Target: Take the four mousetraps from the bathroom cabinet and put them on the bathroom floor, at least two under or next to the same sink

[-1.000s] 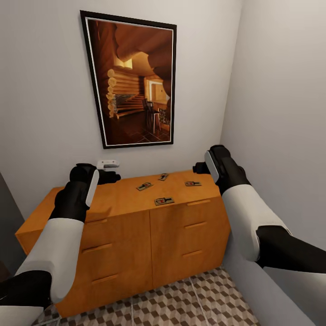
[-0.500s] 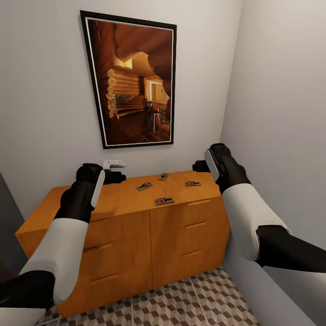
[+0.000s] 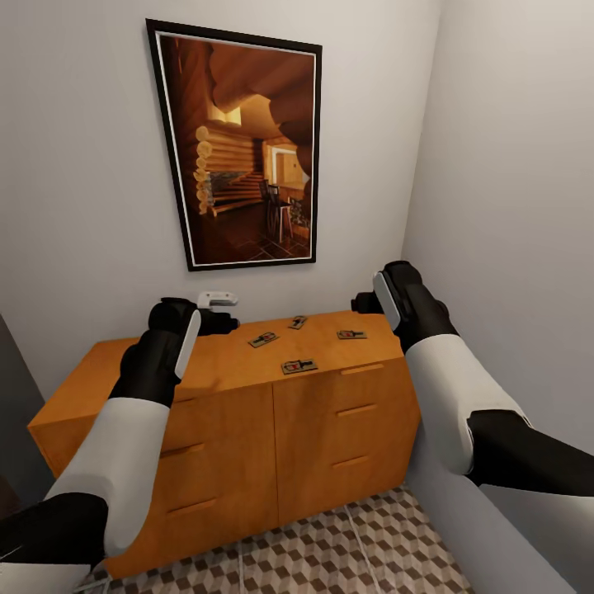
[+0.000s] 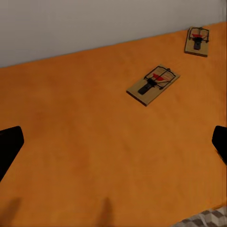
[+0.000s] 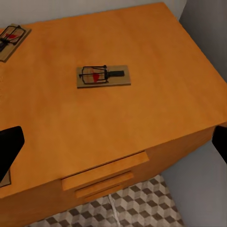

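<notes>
The jaws of both grippers are spread wide and nothing is held: in each wrist view only two dark fingertips are seen, at opposite edges of the frame. In the head view the left gripper (image 3: 221,312) is placed left of centre, over the back of the cabinet (image 3: 247,429), and the right gripper (image 3: 363,304) right of centre, above the cabinet's far right corner.

Four mousetraps are laid flat on the cabinet top, near the middle of the head view and well apart from one another: one at the front edge (image 3: 299,365), one behind it to the left (image 3: 263,339), one near the wall (image 3: 298,322) and one to the right (image 3: 351,334). Each is a thin tan board with dark wire and a red spot. No writing can be read on them.

The cabinet is orange-brown, with two columns of drawers and slim bar handles (image 3: 357,410). The floor (image 3: 346,553), at the bottom of the frame, is tiled in a brown and cream cube pattern. A dark-framed picture (image 3: 239,148) of a log interior is hung on the wall in the upper centre. Nothing is found between the grippers and the traps.
</notes>
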You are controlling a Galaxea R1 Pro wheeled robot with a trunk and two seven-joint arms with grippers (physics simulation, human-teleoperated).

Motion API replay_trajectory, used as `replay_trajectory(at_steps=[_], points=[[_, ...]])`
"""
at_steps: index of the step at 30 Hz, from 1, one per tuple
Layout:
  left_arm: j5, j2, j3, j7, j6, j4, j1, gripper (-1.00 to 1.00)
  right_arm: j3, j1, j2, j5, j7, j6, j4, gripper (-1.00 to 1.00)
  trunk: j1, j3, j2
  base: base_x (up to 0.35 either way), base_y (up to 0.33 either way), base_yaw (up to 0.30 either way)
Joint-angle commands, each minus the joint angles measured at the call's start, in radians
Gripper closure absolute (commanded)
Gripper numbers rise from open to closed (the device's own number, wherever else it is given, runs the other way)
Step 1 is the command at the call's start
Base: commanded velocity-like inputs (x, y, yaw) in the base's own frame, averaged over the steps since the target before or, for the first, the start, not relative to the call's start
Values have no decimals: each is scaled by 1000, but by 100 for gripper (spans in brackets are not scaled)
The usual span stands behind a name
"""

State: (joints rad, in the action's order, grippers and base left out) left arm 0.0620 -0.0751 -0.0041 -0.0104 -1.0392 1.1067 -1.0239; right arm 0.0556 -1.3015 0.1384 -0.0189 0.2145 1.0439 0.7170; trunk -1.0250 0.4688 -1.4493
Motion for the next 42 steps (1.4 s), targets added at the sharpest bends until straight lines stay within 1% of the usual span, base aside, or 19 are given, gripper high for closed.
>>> replay_trajectory(at_steps=[1,14,17,23,36,42], points=[[7,-3,-1,-1,-4,1,-1,-100,4,-1,1,-1,1,3,-1,-100,0,1,-1,0,0,0],[5,-15,-2,0,-6,3,-1,-100,3,-1,0,-4,1,3,-8,-100,0,1,-1,1,0,0],[2,-22,-2,0,-7,2,-1,-100,3,-1,0,-3,2,3,-9,-100,0,1,-1,96,0,0],[0,-31,-2,0,-7,-2,-1,-100,3,-1,-1,-4,4,3,-12,-100,0,1,-1,234,0,0],[1,-34,-2,0,-6,-5,-1,-100,3,-1,-3,-7,6,3,-12,-100,0,1,-1,301,0,0],[0,-34,-3,0,-7,-6,-1,-100,3,-1,-3,-7,6,3,-12,-100,0,1,-1,127,0,0]])
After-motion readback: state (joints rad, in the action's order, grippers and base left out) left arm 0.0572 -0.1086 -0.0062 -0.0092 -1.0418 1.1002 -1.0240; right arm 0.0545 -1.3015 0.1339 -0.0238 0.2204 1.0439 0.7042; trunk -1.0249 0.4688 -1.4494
